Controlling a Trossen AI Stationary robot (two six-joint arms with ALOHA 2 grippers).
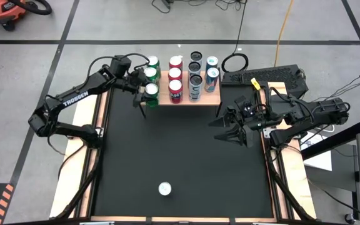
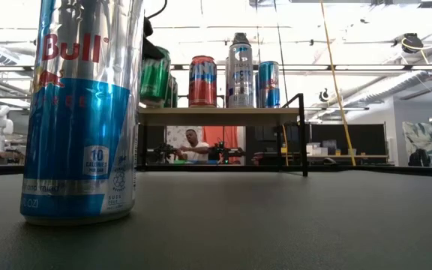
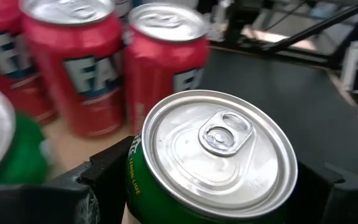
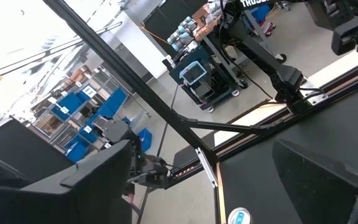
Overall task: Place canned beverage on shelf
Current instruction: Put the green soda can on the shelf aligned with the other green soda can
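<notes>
A green canned beverage (image 1: 151, 91) sits between the fingers of my left gripper (image 1: 147, 95) at the near left corner of the shelf (image 1: 214, 96); the left wrist view shows its silver top (image 3: 219, 149). It leans in the low view (image 2: 154, 75). On the light-wood shelf stand two more green cans, three red ones (image 1: 175, 84), dark ones and blue ones. A blue-and-silver can (image 1: 164, 188) stands on its base near the table's front edge. My right gripper (image 1: 229, 129) hangs open over the table's right side, touching nothing. My left gripper pinches the green can's wall (image 3: 134, 182) just below the top rim, one finger (image 3: 101, 177) on each side. The fingers come from the table's left, slanting down. The can is tilted; whether its base touches the shelf board cannot be told.
The blue-and-silver can (image 2: 81, 112) fills the left of the low view. The shelf's black legs (image 2: 303, 135) stand at the table's far edge. The black tabletop (image 1: 186, 156) between shelf and front can is bare. A person sits in the room beyond (image 2: 193, 146).
</notes>
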